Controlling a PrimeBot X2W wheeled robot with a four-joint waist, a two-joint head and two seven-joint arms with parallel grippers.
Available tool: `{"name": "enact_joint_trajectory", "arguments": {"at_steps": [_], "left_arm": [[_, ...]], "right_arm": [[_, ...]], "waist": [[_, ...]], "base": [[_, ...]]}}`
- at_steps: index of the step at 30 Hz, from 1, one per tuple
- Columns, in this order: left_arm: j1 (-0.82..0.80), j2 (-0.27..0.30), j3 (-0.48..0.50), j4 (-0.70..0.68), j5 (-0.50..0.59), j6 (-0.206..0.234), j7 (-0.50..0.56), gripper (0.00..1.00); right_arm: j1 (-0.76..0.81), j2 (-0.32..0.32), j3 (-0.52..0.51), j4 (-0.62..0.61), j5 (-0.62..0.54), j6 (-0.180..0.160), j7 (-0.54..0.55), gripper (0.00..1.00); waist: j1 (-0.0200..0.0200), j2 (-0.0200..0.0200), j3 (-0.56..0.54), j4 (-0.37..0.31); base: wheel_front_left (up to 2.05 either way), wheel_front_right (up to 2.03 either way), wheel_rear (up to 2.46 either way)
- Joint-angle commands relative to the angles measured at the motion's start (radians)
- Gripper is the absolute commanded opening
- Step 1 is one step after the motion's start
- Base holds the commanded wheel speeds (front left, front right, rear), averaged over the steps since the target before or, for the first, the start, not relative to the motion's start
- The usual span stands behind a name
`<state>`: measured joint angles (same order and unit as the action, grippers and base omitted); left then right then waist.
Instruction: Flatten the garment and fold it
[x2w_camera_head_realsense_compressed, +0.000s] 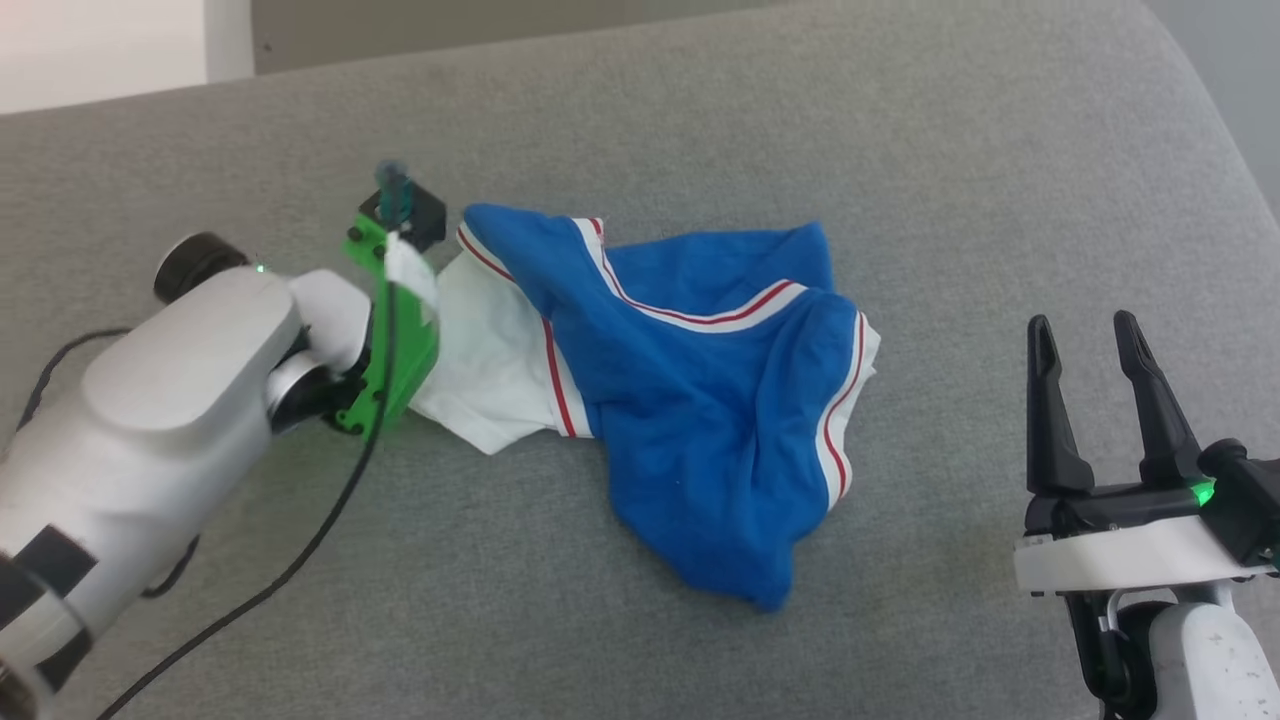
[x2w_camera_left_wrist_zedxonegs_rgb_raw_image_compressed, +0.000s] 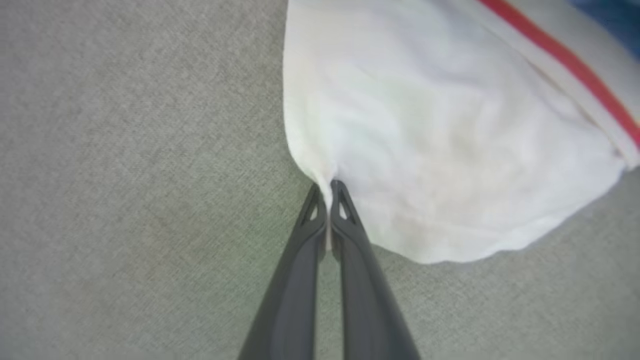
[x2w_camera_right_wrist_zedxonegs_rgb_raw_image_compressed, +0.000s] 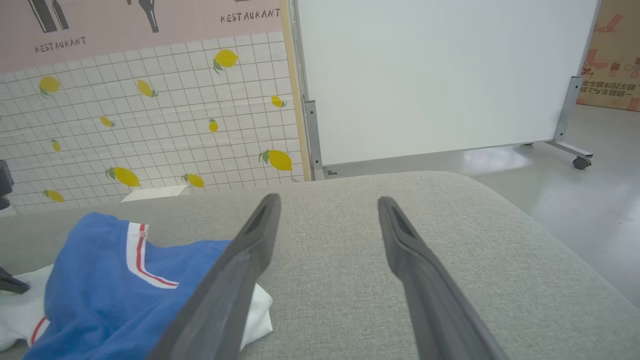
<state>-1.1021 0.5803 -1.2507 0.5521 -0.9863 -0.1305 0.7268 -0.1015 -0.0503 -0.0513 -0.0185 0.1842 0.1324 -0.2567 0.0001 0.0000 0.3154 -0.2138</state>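
Grey padded surface (x2w_camera_head_realsense_compressed: 700, 120) is spanning the whole work area. Behind it, in the right wrist view, a white board on castors (x2w_camera_right_wrist_zedxonegs_rgb_raw_image_compressed: 440, 75) is standing on the floor. Beside the board, a gridded wall sheet (x2w_camera_right_wrist_zedxonegs_rgb_raw_image_compressed: 150, 125) with a lemon print is hanging, and the pink band above it is showing the word "RESTAURANT" twice. A cardboard box (x2w_camera_right_wrist_zedxonegs_rgb_raw_image_compressed: 612, 55) at the far right is carrying red print too small to read.

The shirt (x2w_camera_head_realsense_compressed: 700, 400) is lying crumpled at the middle of the padded surface: blue body, red-and-white striped trim, white sleeve spreading toward the robot's left.

Left gripper (x2w_camera_left_wrist_zedxonegs_rgb_raw_image_compressed: 325, 187) is pinching the edge of that white sleeve, fingers pressed together on the cloth. Right gripper (x2w_camera_head_realsense_compressed: 1082, 325) is hovering well apart from the shirt on the robot's right, fingers spread, holding nothing.
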Motion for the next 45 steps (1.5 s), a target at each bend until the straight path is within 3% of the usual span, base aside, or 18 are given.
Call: {"name": "enact_joint_trajectory", "arguments": {"at_steps": [1, 8, 12, 16, 17, 18, 24, 28, 32, 36, 41, 45], "left_arm": [[0.028, 0.032, -0.008, -0.009, -0.017, 0.000, -0.018, 0.00], [0.069, 0.179, 0.009, 0.027, -0.087, 0.001, -0.063, 0.00], [0.102, 0.219, 0.009, 0.074, -0.094, 0.020, -0.065, 0.00], [0.135, 0.223, 0.012, 0.110, -0.099, 0.047, -0.094, 0.00], [0.142, 0.217, 0.017, 0.114, -0.102, 0.051, -0.111, 0.56], [0.148, 0.206, 0.021, 0.118, -0.100, 0.055, -0.141, 1.00], [0.165, 0.155, 0.064, 0.131, -0.054, 0.062, -0.421, 1.00], [0.201, 0.148, 0.113, 0.121, -0.010, 0.122, -0.692, 1.00], [0.276, 0.156, 0.158, 0.089, 0.028, 0.234, -0.934, 1.00], [0.365, 0.158, 0.265, -0.021, 0.063, 0.360, -0.987, 1.00], [0.580, 0.127, 0.576, -0.315, 0.245, 0.530, -0.988, 1.00], [0.774, 0.072, 0.762, -0.498, 0.407, 0.592, -0.988, 1.00]], "right_arm": [[0.010, 0.000, -0.004, 0.001, -0.008, -0.002, -0.005, 1.00], [0.046, 0.000, -0.005, 0.003, -0.027, -0.002, -0.005, 1.00], [0.045, 0.000, 0.001, 0.001, -0.032, -0.002, -0.005, 1.00], [0.046, 0.000, 0.004, 0.001, -0.037, -0.002, -0.005, 1.00], [0.049, 0.000, 0.003, 0.003, -0.040, -0.002, -0.005, 1.00], [0.053, 0.000, 0.000, 0.005, -0.043, -0.002, -0.005, 1.00], [0.056, 0.000, -0.035, 0.014, -0.082, -0.002, -0.005, 1.00], [0.032, 0.000, -0.059, 0.001, -0.136, -0.002, -0.005, 1.00], [-0.005, 0.000, -0.075, -0.014, -0.196, -0.002, -0.005, 1.00], [-0.052, -0.023, -0.068, -0.003, -0.257, -0.002, -0.005, 1.00], [-0.131, -0.153, 0.016, 0.136, -0.247, -0.002, 0.016, 1.00], [-0.226, -0.291, 0.150, 0.192, -0.163, -0.002, 0.145, 1.00]], "waist": [[-0.0001, 0.0000, -0.056, 0.049], [-0.0001, 0.0000, -0.102, 0.114], [-0.0001, 0.0000, -0.099, 0.124], [-0.0001, 0.0000, -0.094, 0.127], [-0.0001, 0.0000, -0.097, 0.130], [-0.0001, 0.0000, -0.102, 0.134], [-0.0001, 0.0000, -0.157, 0.165], [-0.0001, 0.0000, -0.196, 0.181], [-0.0001, 0.0000, -0.221, 0.193], [-0.0001, 0.0000, -0.233, 0.206], [-0.0001, 0.0000, -0.240, 0.219], [-0.0001, 0.0000, -0.236, 0.224]], "base": [[0.00, 0.00, 0.00], [0.00, 0.00, 0.00], [0.00, 0.00, 0.00], [0.00, 0.00, 0.00], [0.00, 0.00, 0.00], [0.00, 0.00, 0.00], [0.00, 0.00, 0.00], [0.00, 0.00, 0.00], [0.00, 0.00, 0.00], [0.00, 0.00, 0.00], [0.00, 0.00, 0.00], [0.00, 0.00, 0.00]]}}
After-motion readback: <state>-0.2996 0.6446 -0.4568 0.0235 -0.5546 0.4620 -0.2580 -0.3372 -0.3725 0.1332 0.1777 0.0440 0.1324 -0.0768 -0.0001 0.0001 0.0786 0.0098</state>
